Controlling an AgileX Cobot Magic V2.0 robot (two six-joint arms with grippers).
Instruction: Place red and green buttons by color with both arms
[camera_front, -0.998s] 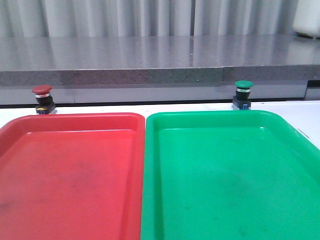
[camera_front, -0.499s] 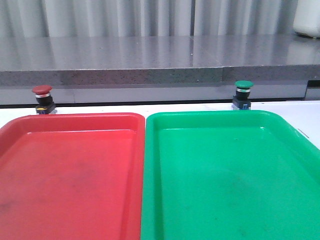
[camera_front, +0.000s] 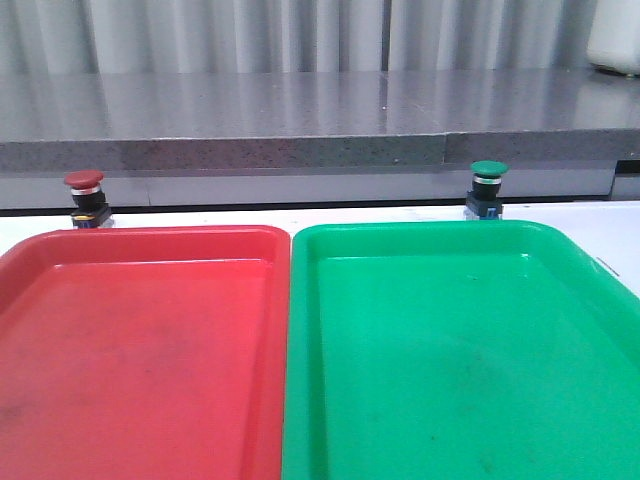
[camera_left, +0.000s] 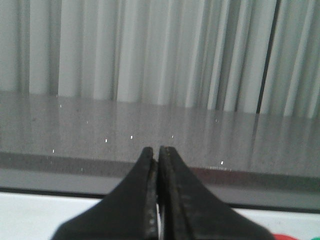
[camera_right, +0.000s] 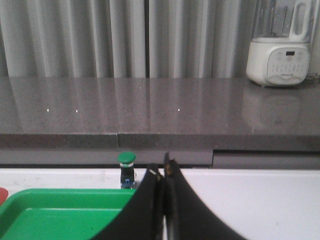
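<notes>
The red button (camera_front: 85, 198) stands upright on the white table behind the far left corner of the red tray (camera_front: 140, 340). The green button (camera_front: 488, 188) stands upright behind the far edge of the green tray (camera_front: 460, 350); it also shows in the right wrist view (camera_right: 127, 170). No gripper shows in the front view. My left gripper (camera_left: 157, 155) is shut and empty, facing the grey counter; no button shows in its view. My right gripper (camera_right: 161, 172) is shut and empty, with the green button beyond it, well away from its tips.
A long grey stone counter (camera_front: 320, 120) runs behind the table, with pleated curtains behind it. A white appliance (camera_right: 279, 55) stands on the counter at the far right. The green tray's corner (camera_right: 60, 210) lies well below my right gripper.
</notes>
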